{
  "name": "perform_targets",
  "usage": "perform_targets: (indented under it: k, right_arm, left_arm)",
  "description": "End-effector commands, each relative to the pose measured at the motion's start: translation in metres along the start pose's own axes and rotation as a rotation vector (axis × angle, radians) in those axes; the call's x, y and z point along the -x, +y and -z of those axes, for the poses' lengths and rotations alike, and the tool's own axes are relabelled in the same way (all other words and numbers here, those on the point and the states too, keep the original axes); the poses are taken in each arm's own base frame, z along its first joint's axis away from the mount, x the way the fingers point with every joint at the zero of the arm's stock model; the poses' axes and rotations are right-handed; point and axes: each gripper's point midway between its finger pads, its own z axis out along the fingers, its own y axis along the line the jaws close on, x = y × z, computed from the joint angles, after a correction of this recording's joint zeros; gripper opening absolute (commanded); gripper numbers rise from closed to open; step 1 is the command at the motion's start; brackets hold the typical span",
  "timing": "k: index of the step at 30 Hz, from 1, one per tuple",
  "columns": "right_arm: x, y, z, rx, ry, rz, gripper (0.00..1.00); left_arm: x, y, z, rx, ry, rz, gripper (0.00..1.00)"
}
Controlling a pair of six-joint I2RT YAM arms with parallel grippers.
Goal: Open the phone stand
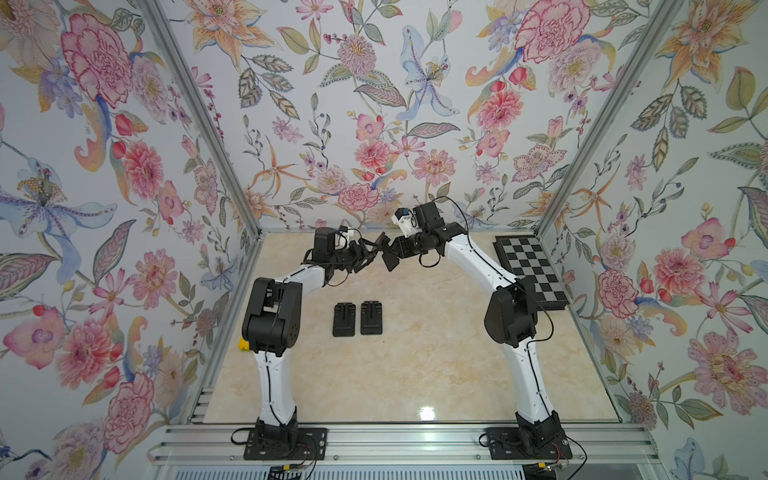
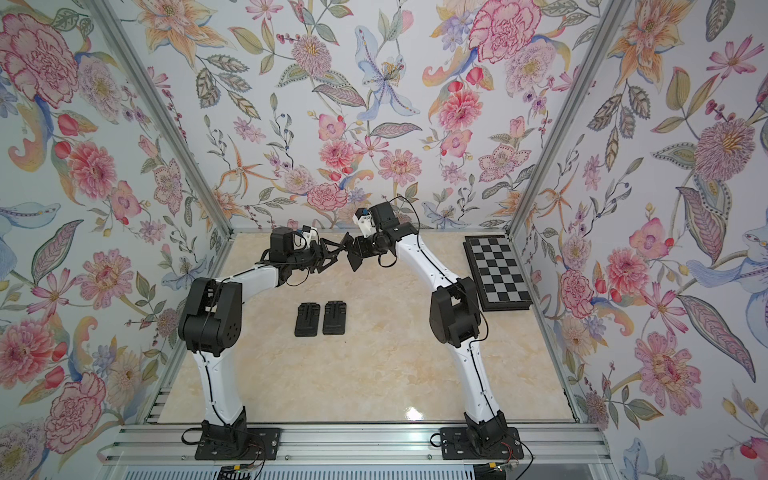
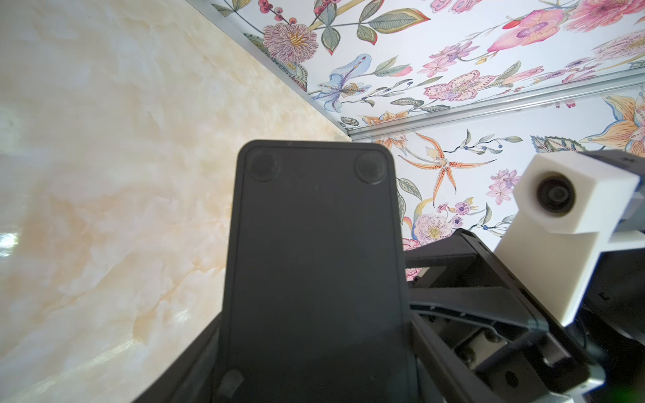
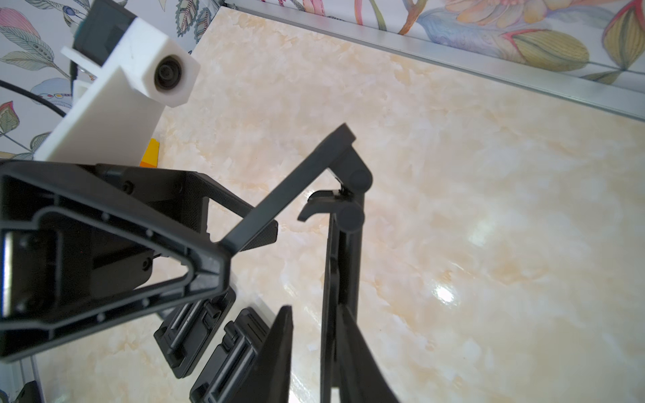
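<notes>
Three walls [image 1: 374, 83] covered in floral wallpaper of pink, orange and blue blooms, corners edged by aluminium posts [image 1: 201, 116], cream marbled floor [image 1: 415, 365] bordered by metal rails [image 1: 399, 440], bright glare [image 1: 427, 413] reflected near its front edge.

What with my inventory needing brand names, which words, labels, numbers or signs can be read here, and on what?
No text in any view can be read.
Raised phone stand, underside: plain dark plastic between the round pads, no marks visible.
Folded phone stands lying on the table: moulded ridges only, no lettering visible.
Chessboard: plain squares, no letters or numbers visible.
</notes>
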Motion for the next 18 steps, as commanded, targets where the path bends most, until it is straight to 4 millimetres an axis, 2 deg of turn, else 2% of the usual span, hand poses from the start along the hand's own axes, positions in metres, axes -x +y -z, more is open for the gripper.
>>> perform_targets:
  k: [1, 4, 6, 9, 12, 16, 18]
  right_arm:
    - [-0.0131, -0.0026, -0.0163, 0.012, 0.033, -0.014, 0.26]
    - [-0.0127, -0.0030, -0.0168, 0.011, 0.032, -0.015, 0.32]
    - [-0.0128, -0.0033, -0.0173, 0.010, 0.032, -0.016, 0.31]
    - [-0.0124, -0.0040, -0.0179, 0.007, 0.029, -0.018, 0.19]
    - [-0.0112, -0.0028, -0.0177, 0.007, 0.025, -0.018, 0.14]
    - [-0.0092, -0.0003, -0.0176, 0.008, 0.019, -0.012, 0.00]
    - [-0.0103, 0.0008, -0.0173, 0.008, 0.024, -0.008, 0.00]
  left_arm:
    - [0.0107, -0.0545, 0.0097, -0.087, -0.021, -0.121, 0.00]
    - [0.0106, -0.0551, 0.0097, -0.088, -0.020, -0.121, 0.00]
    - [0.0106, -0.0559, 0.0101, -0.089, -0.019, -0.122, 0.00]
    - [0.0100, -0.0552, 0.0095, -0.088, -0.016, -0.120, 0.00]
    - [0.0106, -0.0562, 0.0091, -0.091, -0.015, -0.122, 0.00]
    - [0.0133, -0.0574, 0.0087, -0.094, -0.017, -0.125, 0.00]
    - [0.0160, -0.0573, 0.0087, -0.093, -0.022, -0.126, 0.00]
